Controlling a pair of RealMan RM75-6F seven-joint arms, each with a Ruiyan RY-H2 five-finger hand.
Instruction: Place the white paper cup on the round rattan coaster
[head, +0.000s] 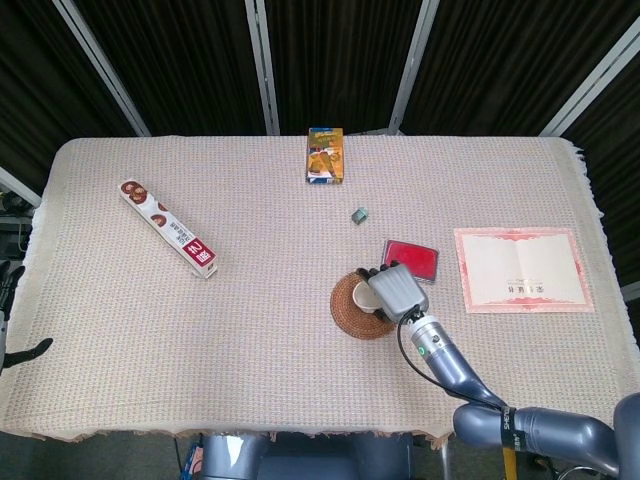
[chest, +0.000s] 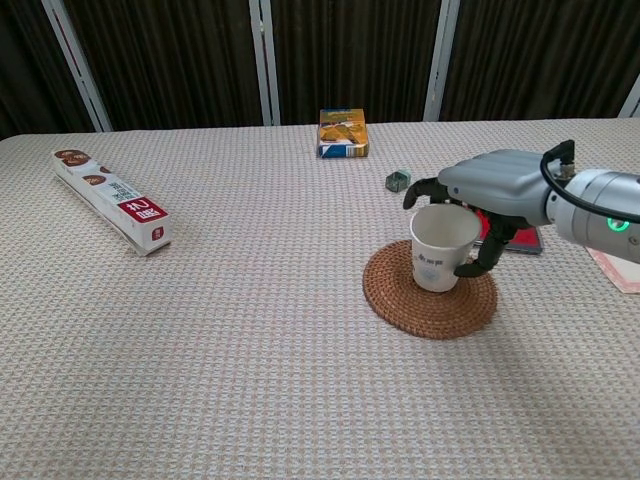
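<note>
The right hand (chest: 487, 190) has opened its fingers around the upright white paper cup (chest: 444, 247), which stands centred on the round rattan coaster (chest: 430, 290), releasing it.

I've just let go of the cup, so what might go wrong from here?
The right hand has its fingers open around the paper cup, which stands upright on the coaster. If the fingers drag as they withdraw, the light cup may tip or slide. The red case lies just behind the hand, and a careless pull-back might nudge it.
</note>
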